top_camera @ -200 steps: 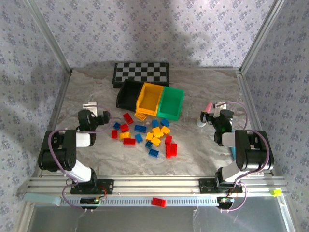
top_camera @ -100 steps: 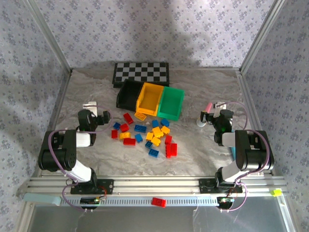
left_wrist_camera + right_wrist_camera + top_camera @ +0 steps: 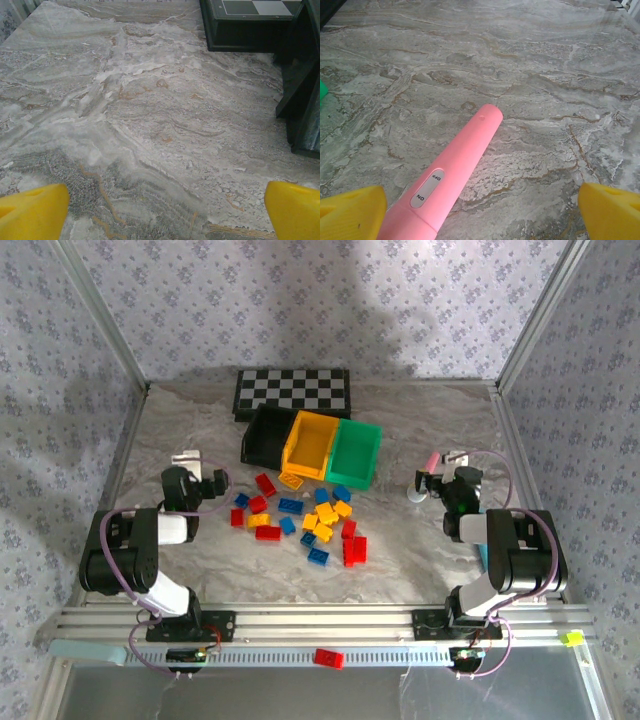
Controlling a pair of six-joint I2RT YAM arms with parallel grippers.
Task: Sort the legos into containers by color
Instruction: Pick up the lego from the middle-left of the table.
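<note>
On the marbled tabletop (image 3: 420,550), the legos (image 3: 300,520) lay strewn just before the three containers (image 3: 305,462); the left gripper (image 3: 215,485) sat near the pile's left edge, the right gripper (image 3: 430,480) farther off to its right, both with jaws spread wide.

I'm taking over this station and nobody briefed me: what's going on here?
No sorting seems done yet. The legos lie scattered on the table before the black bin, yellow bin and green bin. The left end effector and right end effector are both open and hold nothing; a pink tool sits just ahead of the right one.
</note>
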